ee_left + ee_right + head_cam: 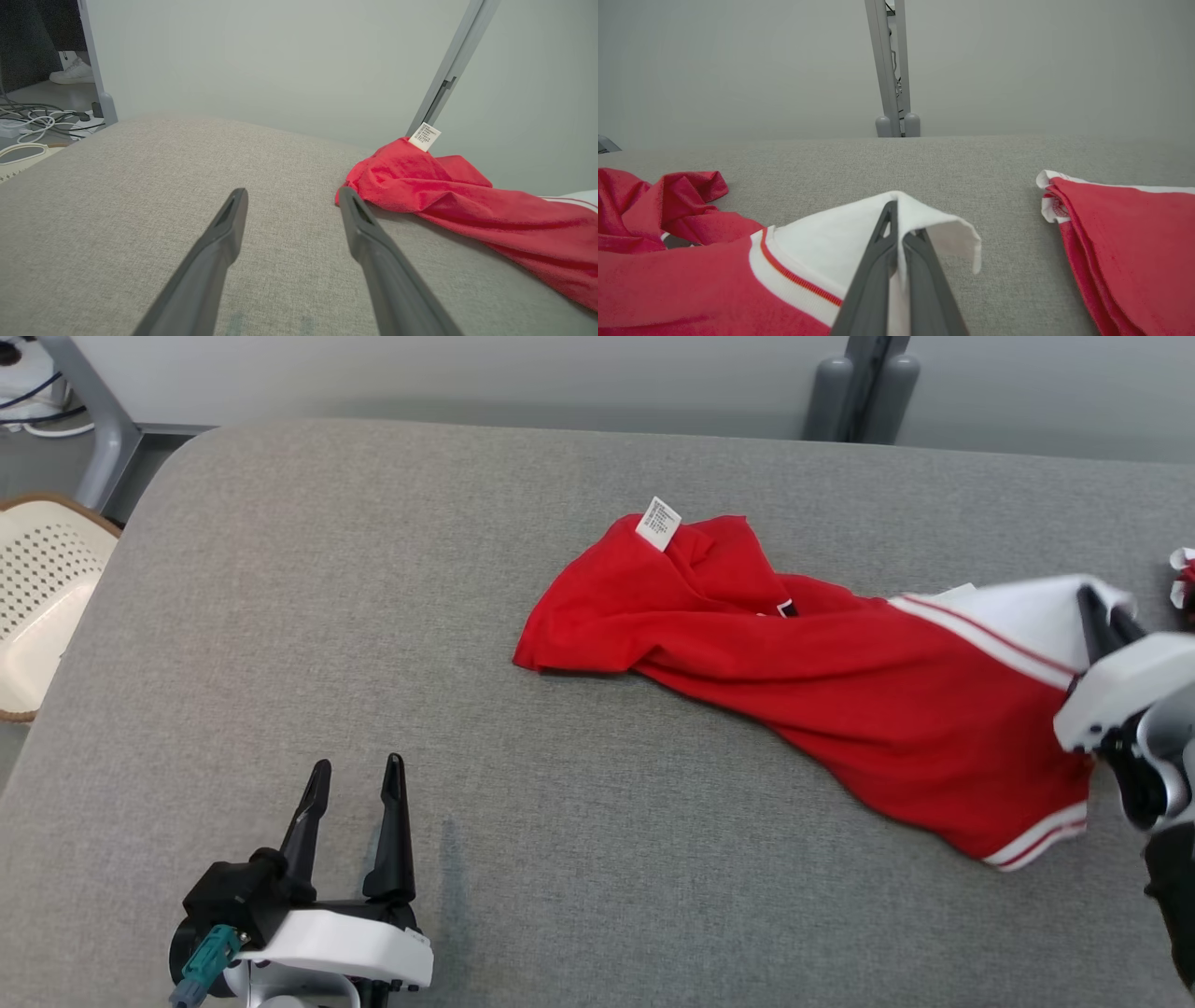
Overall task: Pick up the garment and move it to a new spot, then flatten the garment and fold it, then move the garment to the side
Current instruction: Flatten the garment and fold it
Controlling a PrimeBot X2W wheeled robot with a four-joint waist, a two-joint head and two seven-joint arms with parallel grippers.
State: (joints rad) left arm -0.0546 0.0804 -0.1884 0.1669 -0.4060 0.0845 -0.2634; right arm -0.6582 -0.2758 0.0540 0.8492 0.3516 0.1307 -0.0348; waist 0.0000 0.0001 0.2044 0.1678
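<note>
Right hand (901,219) on garment (840,681), seemingly crosswise

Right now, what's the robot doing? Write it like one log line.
stage: pick up garment | right tool: shut on garment's white edge | left tool: open, apart from garment | garment: crumpled on grey table

Grey padded table (373,616) — red garment (840,700), folded red cloth (1134,242).

Garment (840,709) on table (373,616), right side
</note>
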